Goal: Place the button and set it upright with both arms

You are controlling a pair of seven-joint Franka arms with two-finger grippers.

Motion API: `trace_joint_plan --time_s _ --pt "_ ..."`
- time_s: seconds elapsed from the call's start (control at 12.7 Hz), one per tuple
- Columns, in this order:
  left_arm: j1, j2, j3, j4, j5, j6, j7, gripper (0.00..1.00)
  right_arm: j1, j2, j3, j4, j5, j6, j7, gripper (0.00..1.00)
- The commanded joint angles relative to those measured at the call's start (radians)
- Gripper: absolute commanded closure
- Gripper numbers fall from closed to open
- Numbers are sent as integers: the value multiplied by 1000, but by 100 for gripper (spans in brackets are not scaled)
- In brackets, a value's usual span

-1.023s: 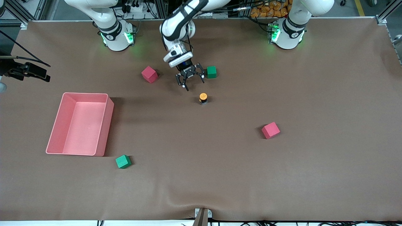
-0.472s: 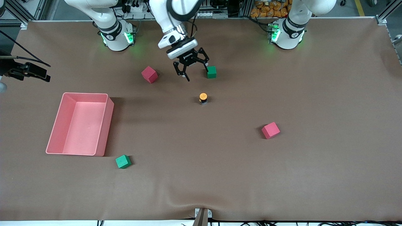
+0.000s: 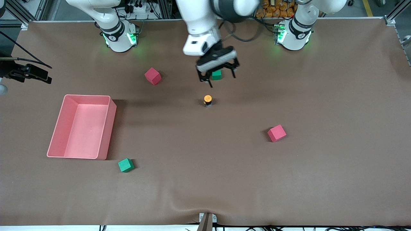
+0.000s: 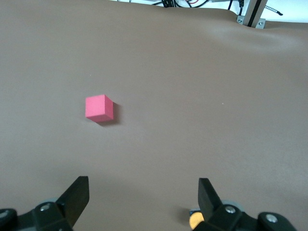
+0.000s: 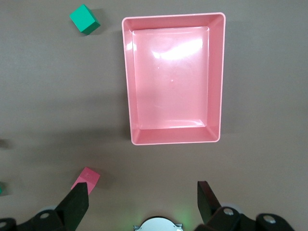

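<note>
Left hand point(image 3: 216, 74), fingers spread and empty, has swung away over the green cube point(image 3: 217, 75), leaving the button point(image 3: 207, 100) upright on the bench point(image 3: 321, 176); right hand point(image 5: 142, 211) waits open.

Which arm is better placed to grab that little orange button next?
Left, probably. The left claw hangs open over the green cube, beside the button. The right claw, also open, is up near the pink tray, toward the right arm's end.
</note>
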Motion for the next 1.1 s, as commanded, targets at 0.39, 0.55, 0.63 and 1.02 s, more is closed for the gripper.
trace_joint_plan --time_s 0.39,0.55,0.63,1.02 --pt "469 -179 -6 29 -439 -54 638 0 4 -7 -2 -1 -1 -7 10 0" --pt "587 -203 -10 55 -514 -138 770 0 4 -7 -2 -1 -1 -7 10 0" --pt "604 -216 -6 67 -511 -186 846 0 4 -7 -2 -1 -1 -7 10 0" --pt "723 -332 6 51 -603 -350 949 0 4 -7 -2 -2 -1 -7 10 0"
